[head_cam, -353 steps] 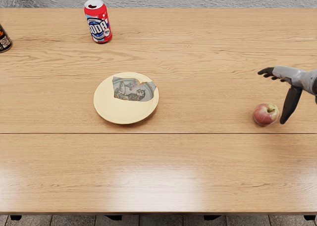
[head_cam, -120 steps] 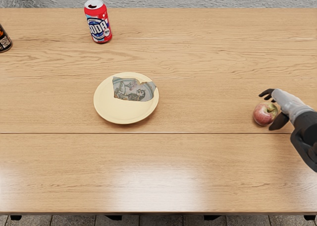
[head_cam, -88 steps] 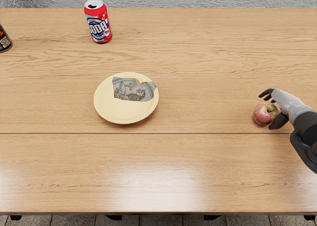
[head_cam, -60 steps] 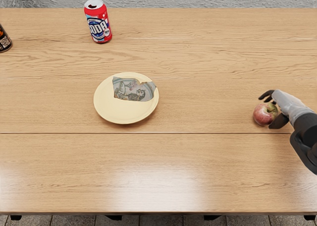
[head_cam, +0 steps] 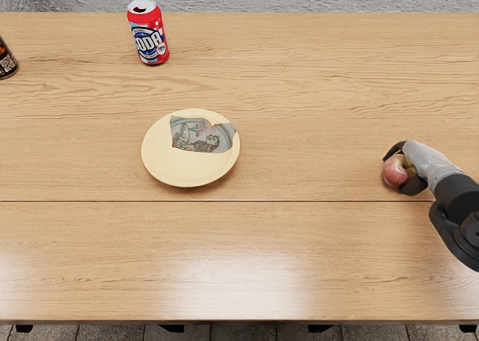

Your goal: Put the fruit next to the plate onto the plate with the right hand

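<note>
At the right edge of the frame, the right hand [head_cam: 414, 167] wraps its dark fingers around the apple [head_cam: 394, 172], hiding the fruit's right half. The cream plate [head_cam: 174, 170] sits well apart at centre left. A dark bottle [head_cam: 7, 59] is cut off at upper left.

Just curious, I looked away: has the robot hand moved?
Yes. The robot hand came down toward the table seam and now wraps the apple.
</note>
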You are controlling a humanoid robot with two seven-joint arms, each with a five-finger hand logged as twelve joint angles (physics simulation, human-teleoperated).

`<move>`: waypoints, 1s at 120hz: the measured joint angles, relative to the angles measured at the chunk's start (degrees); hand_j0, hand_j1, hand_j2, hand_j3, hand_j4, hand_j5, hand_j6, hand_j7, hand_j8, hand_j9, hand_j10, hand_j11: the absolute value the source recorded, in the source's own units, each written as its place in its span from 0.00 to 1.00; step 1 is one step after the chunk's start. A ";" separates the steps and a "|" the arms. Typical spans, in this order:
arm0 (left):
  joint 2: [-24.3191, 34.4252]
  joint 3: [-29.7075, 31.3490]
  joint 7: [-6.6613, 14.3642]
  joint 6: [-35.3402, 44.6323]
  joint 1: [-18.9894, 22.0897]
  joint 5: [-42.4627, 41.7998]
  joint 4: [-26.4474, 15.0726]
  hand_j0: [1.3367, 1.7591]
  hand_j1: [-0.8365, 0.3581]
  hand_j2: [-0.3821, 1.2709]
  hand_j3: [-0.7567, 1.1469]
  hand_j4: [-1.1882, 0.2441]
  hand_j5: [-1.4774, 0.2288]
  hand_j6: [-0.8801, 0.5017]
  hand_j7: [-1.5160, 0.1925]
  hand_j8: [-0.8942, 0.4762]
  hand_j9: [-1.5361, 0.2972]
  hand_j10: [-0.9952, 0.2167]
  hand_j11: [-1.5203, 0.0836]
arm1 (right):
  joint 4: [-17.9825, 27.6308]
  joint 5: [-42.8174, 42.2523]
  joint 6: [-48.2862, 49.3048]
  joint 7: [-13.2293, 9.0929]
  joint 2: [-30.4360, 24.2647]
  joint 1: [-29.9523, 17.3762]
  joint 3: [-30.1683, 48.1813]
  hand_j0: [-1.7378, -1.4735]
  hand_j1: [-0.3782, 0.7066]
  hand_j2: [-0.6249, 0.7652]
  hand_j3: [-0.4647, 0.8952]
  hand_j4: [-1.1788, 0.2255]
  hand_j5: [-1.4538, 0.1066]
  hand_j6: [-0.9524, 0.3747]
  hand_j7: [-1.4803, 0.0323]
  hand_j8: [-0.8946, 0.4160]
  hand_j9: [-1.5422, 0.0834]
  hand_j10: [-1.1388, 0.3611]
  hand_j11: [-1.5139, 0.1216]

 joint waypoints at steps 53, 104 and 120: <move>0.00 0.00 0.00 0.02 0.01 0.00 0.00 0.76 0.98 0.23 0.40 0.82 0.86 0.63 0.88 0.65 0.83 0.81 0.94 | 0.28 0.32 0.07 0.11 -0.08 0.00 0.04 0.33 0.55 0.47 0.34 0.51 0.39 0.50 0.44 0.45 0.43 0.39 0.40; 0.00 -0.07 0.00 0.01 0.01 0.00 0.13 0.76 0.98 0.23 0.40 0.82 0.86 0.63 0.88 0.65 0.83 0.81 0.94 | 4.63 1.21 1.12 0.14 -1.07 2.08 2.20 0.34 0.54 0.47 0.34 0.51 0.37 0.50 0.43 0.46 0.41 0.39 0.39; 0.00 -0.14 0.00 0.01 0.09 0.00 0.22 0.76 0.98 0.23 0.40 0.82 0.86 0.63 0.88 0.65 0.83 0.81 0.94 | 6.86 2.10 1.68 0.14 -0.72 4.41 2.72 0.34 0.53 0.46 0.34 0.50 0.37 0.50 0.43 0.45 0.40 0.39 0.39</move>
